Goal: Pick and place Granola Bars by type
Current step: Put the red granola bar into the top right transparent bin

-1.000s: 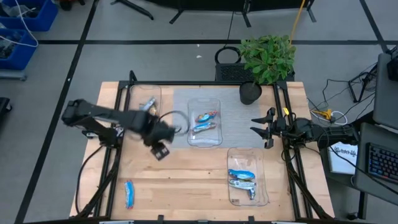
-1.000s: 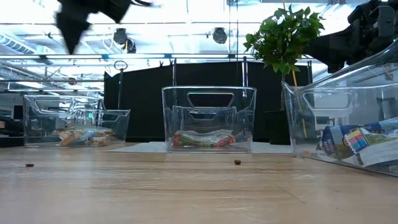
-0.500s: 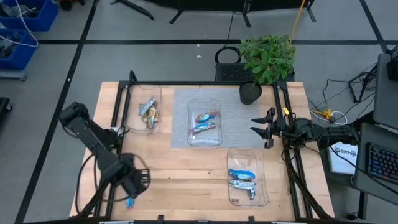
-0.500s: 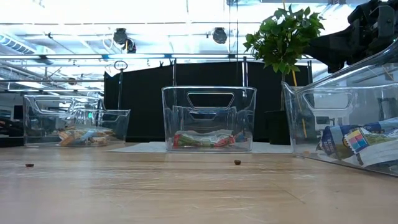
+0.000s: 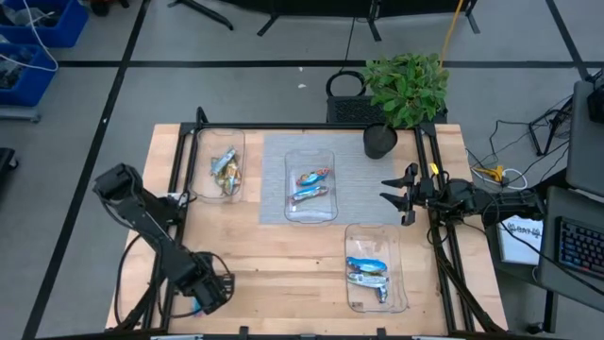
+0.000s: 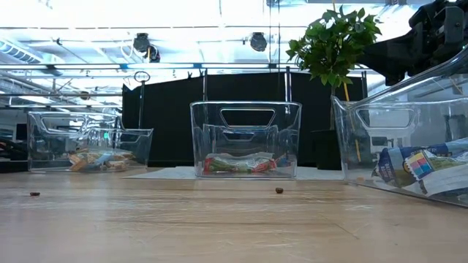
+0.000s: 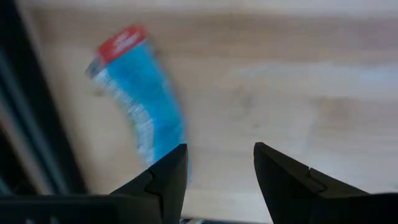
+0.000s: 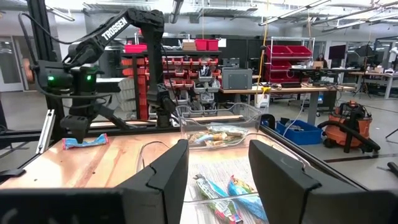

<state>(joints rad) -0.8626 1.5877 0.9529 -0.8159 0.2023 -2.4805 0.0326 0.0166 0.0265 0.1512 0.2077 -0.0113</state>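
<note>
A blue wrapped granola bar with a red end (image 7: 140, 106) lies flat on the wooden table near its near left corner; it also shows in the right wrist view (image 8: 86, 142). My left gripper (image 7: 217, 155) is open just over the bar (image 5: 208, 295), with the bar's near end beside one finger; I cannot tell whether they touch. My right gripper (image 5: 401, 195) is open and empty at the table's right edge. Other bars lie in three clear trays.
Three clear trays stand on the table: far left (image 5: 222, 165) with tan bars, middle (image 5: 310, 184) on a grey mat, near right (image 5: 376, 269) with blue and silver bars. A potted plant (image 5: 379, 140) stands at the far edge. Black frame rails run along both sides.
My left gripper has swung from beside the far left tray toward the table's near left corner and come down over the blue bar. The bar has not moved.
</note>
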